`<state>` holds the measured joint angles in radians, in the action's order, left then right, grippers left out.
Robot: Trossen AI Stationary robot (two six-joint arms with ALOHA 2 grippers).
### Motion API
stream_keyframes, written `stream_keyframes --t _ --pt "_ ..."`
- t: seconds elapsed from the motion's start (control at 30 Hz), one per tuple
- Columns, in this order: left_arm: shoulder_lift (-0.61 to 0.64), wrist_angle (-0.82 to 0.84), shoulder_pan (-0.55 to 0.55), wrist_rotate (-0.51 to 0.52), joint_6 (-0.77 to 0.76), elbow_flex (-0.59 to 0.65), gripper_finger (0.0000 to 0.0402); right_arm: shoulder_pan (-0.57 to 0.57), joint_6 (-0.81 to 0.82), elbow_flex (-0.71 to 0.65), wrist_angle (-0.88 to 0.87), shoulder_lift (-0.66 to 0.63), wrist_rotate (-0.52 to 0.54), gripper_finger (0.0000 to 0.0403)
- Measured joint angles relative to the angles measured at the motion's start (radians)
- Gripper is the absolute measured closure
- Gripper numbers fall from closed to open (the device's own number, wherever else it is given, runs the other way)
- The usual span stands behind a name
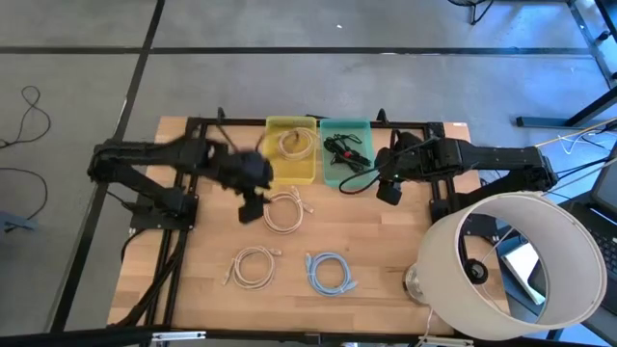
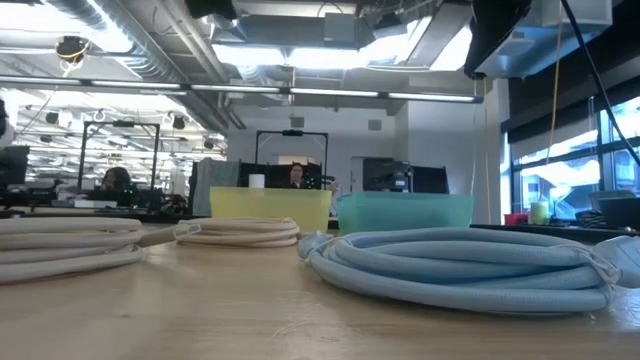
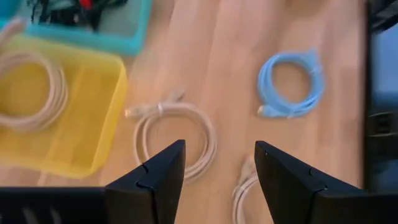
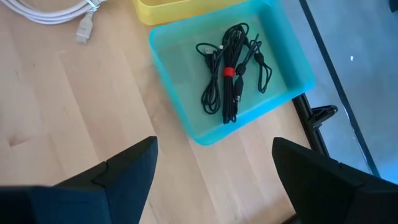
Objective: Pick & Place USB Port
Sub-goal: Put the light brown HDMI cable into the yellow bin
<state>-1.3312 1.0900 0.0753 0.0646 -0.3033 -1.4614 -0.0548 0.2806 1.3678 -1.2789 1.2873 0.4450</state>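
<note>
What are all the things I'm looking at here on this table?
yellow bin: one, yellow, far edge of the table, a coiled white cable inside.
teal bin: one, teal, beside the yellow bin, a bundled black cable inside.
white cables: two coils on the wood, one mid-table, one nearer the front.
blue cable: one, light blue, front of the table.
lamp shade: one, white, right front corner.
left tool: open, above the mid-table white coil.
right tool: open, empty, near the teal bin.

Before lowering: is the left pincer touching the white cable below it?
Apart. The left wrist view shows the left pincer open above the white cable, empty.
</note>
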Motion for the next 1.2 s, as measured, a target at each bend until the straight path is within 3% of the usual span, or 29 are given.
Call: stream_keyframes --t 0.2,0.33,0.47,0.6,0.87,1.03,1.2 --pt "-0.009 -0.095 0.152 0.273 -0.24 0.22 0.0217 -0.013 0.0 0.0 0.001 0.0 0.005 0.0082" --pt "-0.01 -0.259 0.15 0.348 -0.404 0.415 0.0217 -0.014 0.0 0.0 0.003 0.0 0.008 0.0082" --pt "-0.01 -0.454 0.095 0.325 -0.453 0.563 0.0217 -0.014 -0.003 0.0 0.013 0.0 0.008 0.0082" --pt "-0.01 -0.54 0.03 0.293 -0.47 0.656 0.0217 -0.014 0.0 0.0 0.014 0.0 0.008 0.0082" --pt "-0.01 -0.573 -0.07 0.243 -0.521 0.746 0.0217 -0.014 -0.007 0.0 0.042 0.0 0.008 0.0082" --pt "-0.01 -0.729 -0.092 0.157 -0.498 0.804 0.0217 -0.014 -0.026 0.0 0.06 0.0 0.008 0.0082" --pt "-0.047 -0.759 -0.093 0.117 -0.499 0.831 0.0217 -0.014 -0.027 0.0 0.06 0.0 0.008 0.0082"
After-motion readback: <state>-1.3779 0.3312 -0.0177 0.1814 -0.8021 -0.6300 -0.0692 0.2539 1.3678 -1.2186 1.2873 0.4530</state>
